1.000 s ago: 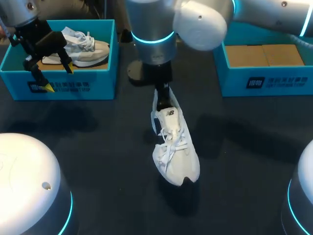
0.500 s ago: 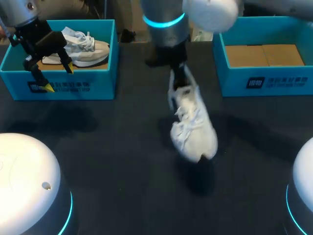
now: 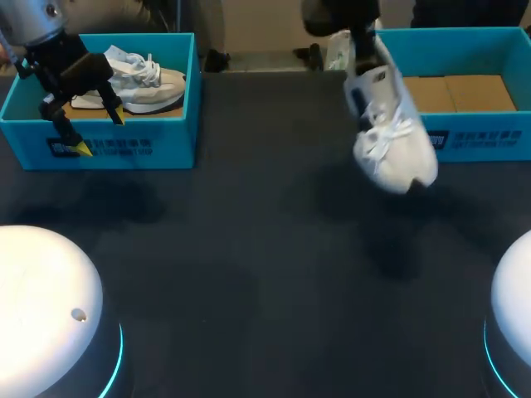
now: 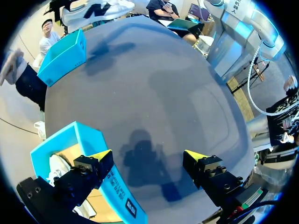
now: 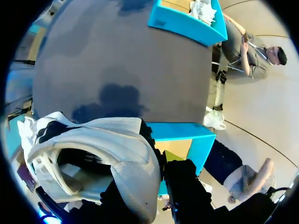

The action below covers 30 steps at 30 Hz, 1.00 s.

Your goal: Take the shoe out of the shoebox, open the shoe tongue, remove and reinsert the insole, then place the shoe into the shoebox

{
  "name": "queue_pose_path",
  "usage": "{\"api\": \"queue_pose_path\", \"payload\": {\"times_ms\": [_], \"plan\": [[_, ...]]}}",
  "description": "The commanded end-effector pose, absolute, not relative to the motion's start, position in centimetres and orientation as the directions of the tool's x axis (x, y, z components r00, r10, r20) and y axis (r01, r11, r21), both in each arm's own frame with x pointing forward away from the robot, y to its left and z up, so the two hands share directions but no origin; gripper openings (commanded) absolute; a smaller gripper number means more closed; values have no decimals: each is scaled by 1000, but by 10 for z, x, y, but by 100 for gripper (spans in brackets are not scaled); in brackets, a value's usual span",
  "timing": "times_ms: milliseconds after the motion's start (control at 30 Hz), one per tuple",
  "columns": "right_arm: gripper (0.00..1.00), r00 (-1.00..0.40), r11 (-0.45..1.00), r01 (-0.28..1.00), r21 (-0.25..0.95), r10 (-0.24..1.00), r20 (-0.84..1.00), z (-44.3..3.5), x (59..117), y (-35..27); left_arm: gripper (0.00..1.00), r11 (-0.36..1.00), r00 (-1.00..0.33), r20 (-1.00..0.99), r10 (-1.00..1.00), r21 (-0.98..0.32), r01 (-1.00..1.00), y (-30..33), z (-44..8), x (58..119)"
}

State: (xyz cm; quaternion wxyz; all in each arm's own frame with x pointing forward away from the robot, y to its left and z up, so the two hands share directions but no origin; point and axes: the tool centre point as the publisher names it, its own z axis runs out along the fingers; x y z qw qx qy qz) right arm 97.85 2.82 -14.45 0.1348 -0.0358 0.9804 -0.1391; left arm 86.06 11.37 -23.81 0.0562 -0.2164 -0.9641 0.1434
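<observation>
While the shoe [image 3: 390, 141] hangs in the air, toe down, over the far right part of the table [image 3: 249, 249], it is just at the near left corner of the right shoebox [image 3: 485, 137] and not yet inside it; the right gripper [image 5: 159, 163] is closed on the heel rim, with one finger outside against the heel and the other, as far as I can judge, inside the opening.

The left gripper [image 4: 147, 156] is open and holds nothing; it hovers above the near wall of the left shoebox [image 3: 124, 149], where a second shoe [image 3: 145, 83] lies.

I judge the shoe to be light, since it hangs from one pinch at the heel without sagging; the upper looks soft and will fold under pressure; the sole is stiffer and gives the form. The laces hang loose, so they may catch on the box wall. The heel rim is a good place to hold, because it is firm and thin enough for two fingers; however, the toe can swing freely from there. For lowering into the box, the toe should clear the wall first; whether the insole sits flat inside I cannot tell, since the opening is dark in the right wrist view.
</observation>
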Motion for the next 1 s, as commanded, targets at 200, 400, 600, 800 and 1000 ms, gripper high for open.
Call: {"api": "queue_pose_path", "payload": {"times_ms": [200,400,600,800,1000], "plan": [[0,-963,962,-38,-272,-107,-246,-142,982,21,100,866,-900,47,433,-299,401,114,-238,860],[0,-963,972,-3,-233,-66,-263,-136,1000,5,100,866,-900,47,433,-299,401,114,-238,860],[0,-950,967,54,-250,-27,-310,-112,1061,-56,100,866,-900,47,433,-299,401,114,-238,860],[0,-938,967,28,-255,-63,-340,-95,1113,-106,100,866,-900,47,433,-299,401,114,-238,860],[0,-938,971,-2,-240,-85,-335,-101,1156,-143,100,866,-900,47,433,-299,401,114,-238,860]]}}
